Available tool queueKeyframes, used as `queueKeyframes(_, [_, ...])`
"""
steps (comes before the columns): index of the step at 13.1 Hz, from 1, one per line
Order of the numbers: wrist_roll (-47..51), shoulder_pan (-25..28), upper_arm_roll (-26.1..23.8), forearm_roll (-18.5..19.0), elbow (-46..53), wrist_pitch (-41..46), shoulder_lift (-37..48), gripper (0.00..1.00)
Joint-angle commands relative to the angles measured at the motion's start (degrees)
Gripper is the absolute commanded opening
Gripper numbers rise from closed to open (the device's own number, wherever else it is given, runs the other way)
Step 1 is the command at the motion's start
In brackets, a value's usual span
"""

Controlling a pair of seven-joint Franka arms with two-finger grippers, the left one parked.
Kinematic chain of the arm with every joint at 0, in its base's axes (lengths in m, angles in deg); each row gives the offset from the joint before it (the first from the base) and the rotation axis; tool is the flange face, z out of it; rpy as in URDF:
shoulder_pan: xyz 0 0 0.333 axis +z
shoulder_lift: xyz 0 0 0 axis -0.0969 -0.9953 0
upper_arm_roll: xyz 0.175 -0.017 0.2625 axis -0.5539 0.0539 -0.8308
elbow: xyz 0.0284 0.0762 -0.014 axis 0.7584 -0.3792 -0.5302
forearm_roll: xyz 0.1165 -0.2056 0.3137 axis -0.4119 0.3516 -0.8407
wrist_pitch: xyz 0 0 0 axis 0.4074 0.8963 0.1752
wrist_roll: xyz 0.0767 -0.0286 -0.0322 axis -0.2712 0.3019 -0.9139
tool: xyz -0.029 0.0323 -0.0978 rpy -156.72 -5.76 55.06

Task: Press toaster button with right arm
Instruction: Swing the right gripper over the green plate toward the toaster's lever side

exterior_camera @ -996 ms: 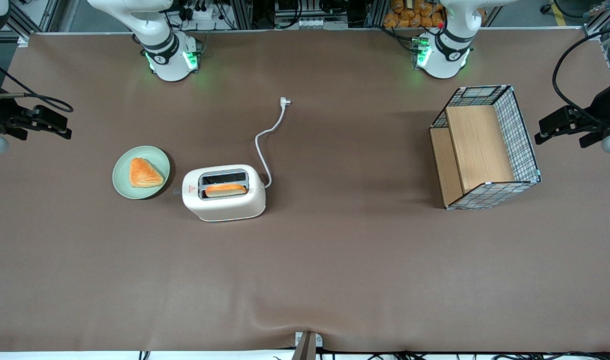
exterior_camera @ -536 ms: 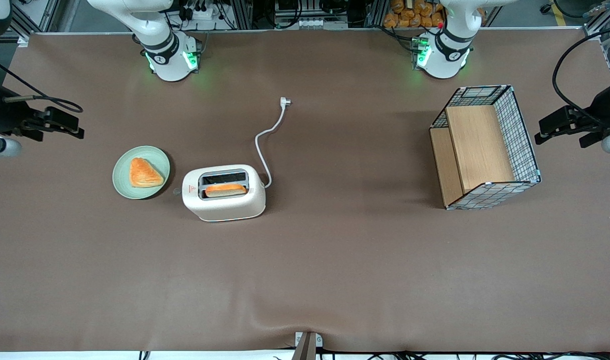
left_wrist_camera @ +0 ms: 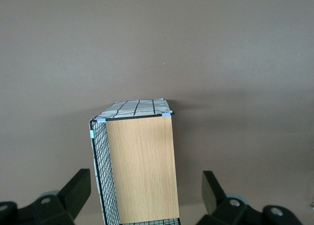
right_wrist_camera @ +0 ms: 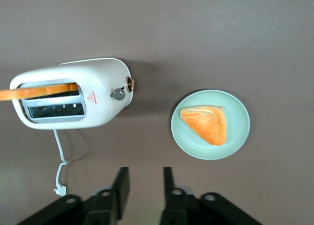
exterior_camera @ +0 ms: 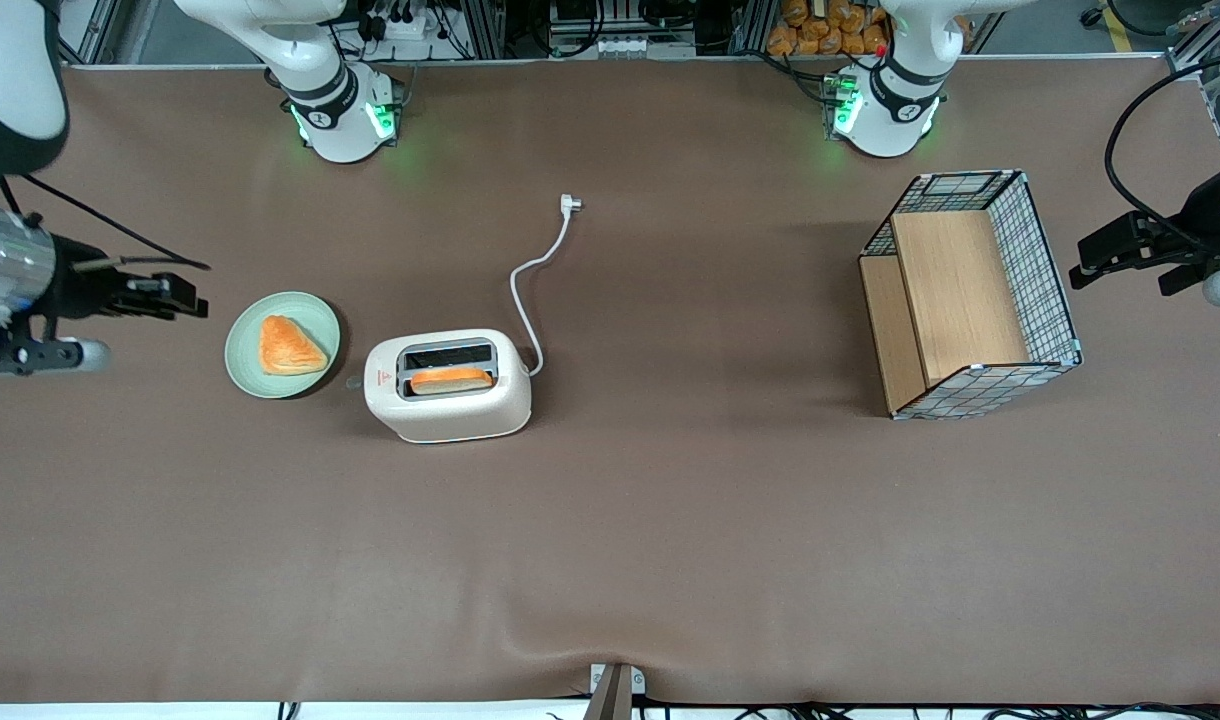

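Note:
The cream-white toaster [exterior_camera: 448,397] stands mid-table with a slice of toast [exterior_camera: 450,379] in the slot nearer the front camera. Its small grey button [exterior_camera: 353,381] sticks out of the narrow end by the red triangle label. The right wrist view shows the toaster [right_wrist_camera: 100,83] and the button [right_wrist_camera: 117,93] too. My right arm's gripper [exterior_camera: 198,303] hovers at the working arm's end of the table, beside the green plate, which lies between it and the toaster. The gripper [right_wrist_camera: 145,178] is open with nothing between its fingers [right_wrist_camera: 122,182].
A green plate [exterior_camera: 320,372] carries a triangular pastry [exterior_camera: 288,346] next to the toaster's button end. The white power cord [exterior_camera: 530,275] trails away from the toaster, unplugged. A wire basket with wooden shelves [exterior_camera: 970,300] lies toward the parked arm's end.
My right arm has swung in from the table's edge toward the plate and toaster, bringing the gripper closer to them. The toaster, plate and basket have not moved.

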Motion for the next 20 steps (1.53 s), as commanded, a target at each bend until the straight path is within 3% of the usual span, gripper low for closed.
queueKeyframes(1, [-0.1,0.5,0.2,-2.4,-2.7,-3.6,-2.0,0.00])
queueKeyframes(12, [-9.1,3.0,0.0,-14.7,-18.7,-27.7,-6.1,0.00])
queueKeyframes(14, [-9.5,3.0,0.0,-18.1,-19.6,-28.4,-6.8,0.00])
queueKeyframes(20, [-9.5,3.0,0.0,-21.3,-20.9,-28.6,-7.3,0.00])
